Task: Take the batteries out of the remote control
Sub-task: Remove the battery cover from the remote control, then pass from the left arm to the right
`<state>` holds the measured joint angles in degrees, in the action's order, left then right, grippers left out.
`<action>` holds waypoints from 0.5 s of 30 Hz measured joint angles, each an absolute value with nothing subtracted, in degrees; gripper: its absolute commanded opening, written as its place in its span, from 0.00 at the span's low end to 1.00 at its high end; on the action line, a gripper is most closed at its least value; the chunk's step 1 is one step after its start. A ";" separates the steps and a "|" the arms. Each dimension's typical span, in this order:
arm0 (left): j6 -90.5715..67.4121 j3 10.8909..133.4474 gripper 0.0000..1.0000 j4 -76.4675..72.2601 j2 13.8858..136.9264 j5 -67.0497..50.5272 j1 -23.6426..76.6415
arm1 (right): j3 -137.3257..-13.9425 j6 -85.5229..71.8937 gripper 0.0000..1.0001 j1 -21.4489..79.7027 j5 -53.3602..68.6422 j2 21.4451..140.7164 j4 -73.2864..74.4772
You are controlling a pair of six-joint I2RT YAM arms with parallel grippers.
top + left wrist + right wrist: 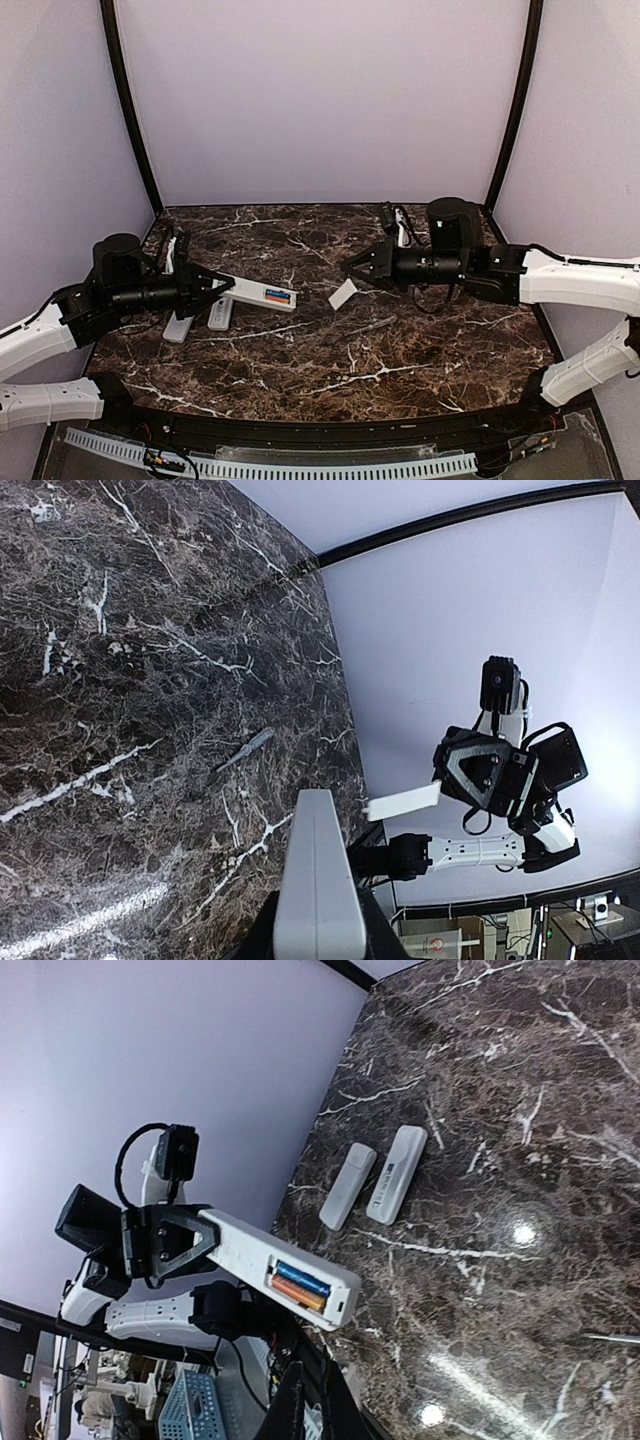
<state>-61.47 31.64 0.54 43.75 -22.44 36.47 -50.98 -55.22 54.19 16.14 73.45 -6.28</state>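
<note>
Dark marbled tabletop (330, 360) fills the scene. On the left, the left gripper (213, 289) has its jaws clamped on one end of the white remote control (255, 292), held off the tabletop with its compartment open. Opposite, the right gripper (355, 268) has its jaws pinching a small white cover (343, 294). Two spare white remotes (347, 1187) lie side by side below the left gripper. And there are the batteries (300, 1288), one blue, one orange, seated together in the held remote's compartment.
</note>
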 measured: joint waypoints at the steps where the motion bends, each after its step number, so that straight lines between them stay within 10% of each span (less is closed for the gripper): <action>1: -61.34 31.64 0.00 0.97 43.77 -22.41 36.47 | -51.83 -53.80 0.06 52.75 15.51 73.58 -4.38; 15: -60.42 30.24 0.00 2.52 43.81 -22.44 36.10 | -54.11 -44.25 0.07 41.85 16.43 87.68 0.56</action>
